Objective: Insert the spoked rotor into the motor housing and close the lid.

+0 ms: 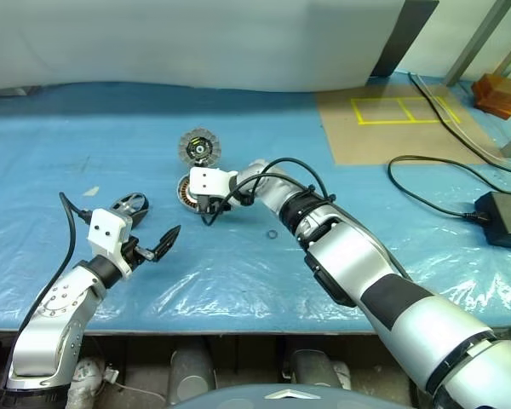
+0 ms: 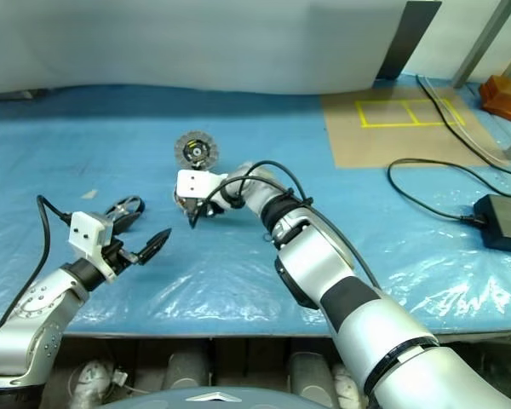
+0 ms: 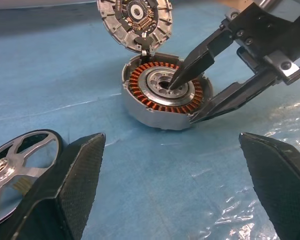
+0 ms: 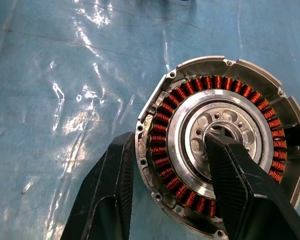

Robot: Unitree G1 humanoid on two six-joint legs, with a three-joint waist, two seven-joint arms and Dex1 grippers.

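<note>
1. The spoked rotor (image 3: 20, 160) stands tilted on the worktop (image 1: 85, 136), just beside one finger of the left hand (image 1: 153, 221). This hand is wide apart and holds nothing.
2. The rotor looks like stiff, smooth metal, probably slippery and with some weight. The outer rim seems the safest place to hold it, not the thin spokes.
3. The right hand (image 3: 184, 102) has its fingers apart, astride the motor housing (image 3: 160, 117). One finger is in the centre hole and the other is outside the wall. A firm clamp cannot be seen.
4. The copper windings inside the housing look delicate, so a hard fingertip could scratch them.
5. The lid (image 3: 135, 20) stands upright at the far edge of the housing and limits any approach from behind.
6. There is open blue sheet between the hands. A small dark ring (image 1: 272, 234) lies near the right arm.
</note>
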